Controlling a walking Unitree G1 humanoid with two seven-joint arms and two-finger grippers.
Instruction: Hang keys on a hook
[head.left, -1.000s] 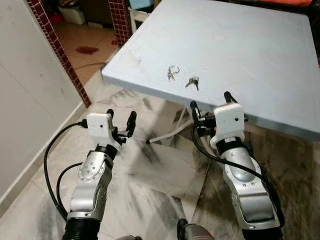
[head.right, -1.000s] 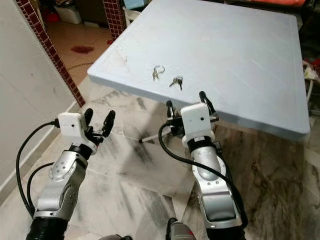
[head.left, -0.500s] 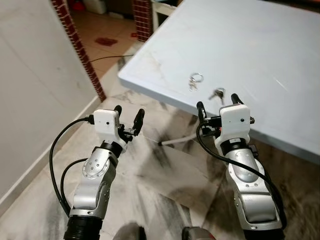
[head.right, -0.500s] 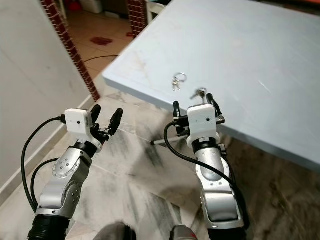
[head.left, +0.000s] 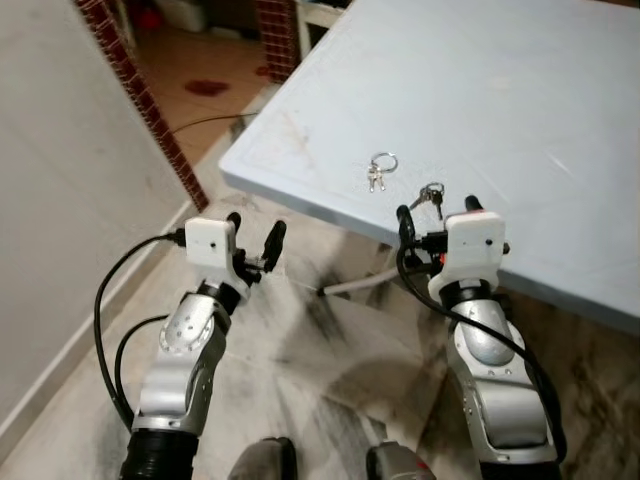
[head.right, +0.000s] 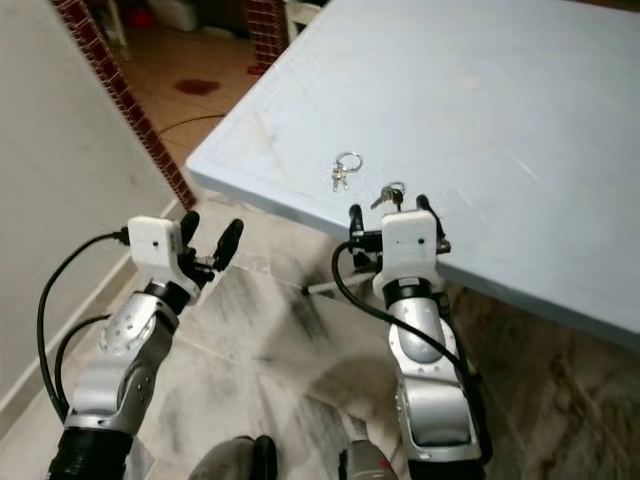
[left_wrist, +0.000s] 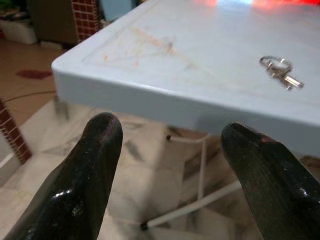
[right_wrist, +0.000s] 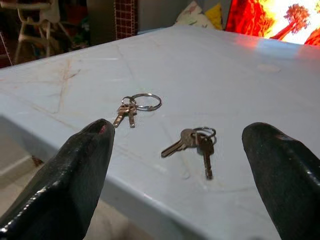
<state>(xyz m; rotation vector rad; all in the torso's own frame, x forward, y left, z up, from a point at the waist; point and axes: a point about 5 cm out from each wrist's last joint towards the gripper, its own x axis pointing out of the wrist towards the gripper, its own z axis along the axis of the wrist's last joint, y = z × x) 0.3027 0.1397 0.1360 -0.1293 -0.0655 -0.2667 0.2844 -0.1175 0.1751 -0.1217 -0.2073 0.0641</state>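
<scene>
Left eye view first: the pale blue desk (head.left: 520, 90) carries two small sets of keys close to its near edge. One set, the near keys (head.left: 431, 193), lies just beyond the right gripper (head.left: 434, 211), whose fingers stand wide apart at the desk's rim. The far keys (head.left: 379, 170), on a bigger ring, sit a little to the left and farther in. The left gripper (head.left: 252, 229) hovers over the marble floor (head.left: 320, 370), just in front of the desk corner, fingers spread and empty. No hook can be made out.

Right wrist view: both sets lie flat between the two black fingers (right_wrist: 75, 175), the near keys (right_wrist: 194, 140) nearer the camera. Flat metal on a smooth top gives little to bite; I judge the fingers could scrape the surface and push the set away, or close on one blade so the ring dangles and slips. The desk edge is close, so a nudge toward the robot could drop them to the floor.

Left wrist view: the desk corner and far keys (left_wrist: 280, 70) lie ahead, beyond wide-open fingers.
</scene>
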